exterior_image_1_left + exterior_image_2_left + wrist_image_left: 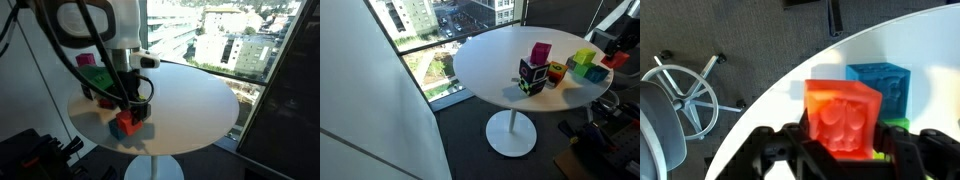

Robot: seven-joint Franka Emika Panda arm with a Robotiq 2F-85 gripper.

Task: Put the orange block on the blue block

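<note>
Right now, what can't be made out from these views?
- Pincer grip: in the wrist view its pads are dark and blurred, so contact with the orange block is unclear.
- Blue block: in the wrist view its lower left is hidden by the orange block.

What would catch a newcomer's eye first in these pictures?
The orange block fills the wrist view between the fingers of the gripper, with the blue block just behind it. Then there is the round white table by a window over city buildings, seen in both exterior views.
</note>
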